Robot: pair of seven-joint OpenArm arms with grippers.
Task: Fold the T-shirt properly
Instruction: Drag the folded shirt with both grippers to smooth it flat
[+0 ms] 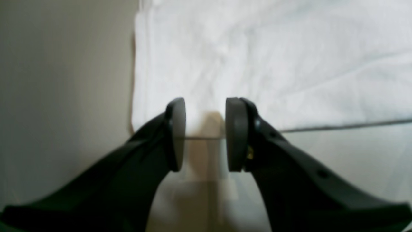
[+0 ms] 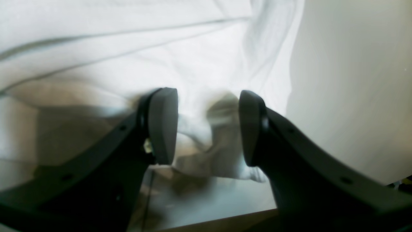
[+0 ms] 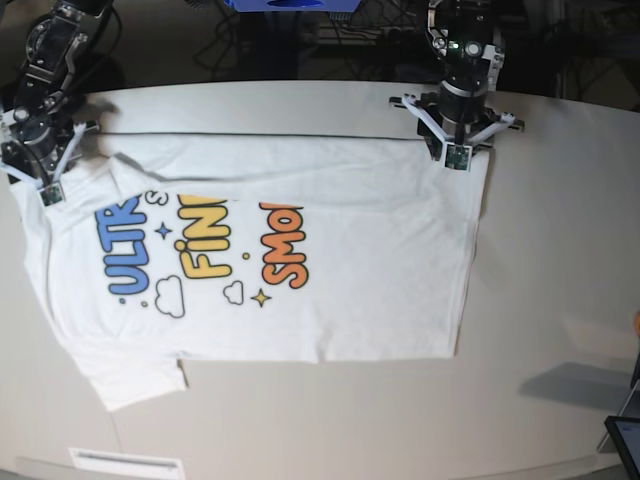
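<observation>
The T-shirt (image 3: 330, 300) lies on the table with its far side folded over toward the front, print up, collar end to the left and hem to the right. My left gripper (image 3: 458, 158) stands over the far hem corner. In the left wrist view it (image 1: 205, 124) is open, its pads straddling the cloth edge (image 1: 273, 64). My right gripper (image 3: 48, 190) is at the far left, over the upper sleeve. Seen from the right wrist, that gripper (image 2: 208, 129) is open, with a bunched fold of the white cloth (image 2: 199, 141) between its pads.
The pale table (image 3: 560, 300) extends beyond the shirt to the right and front. A dark device corner (image 3: 625, 435) sits at the front right edge, a white label strip (image 3: 125, 462) at the front left. Cables and a blue object (image 3: 290, 4) lie behind the table.
</observation>
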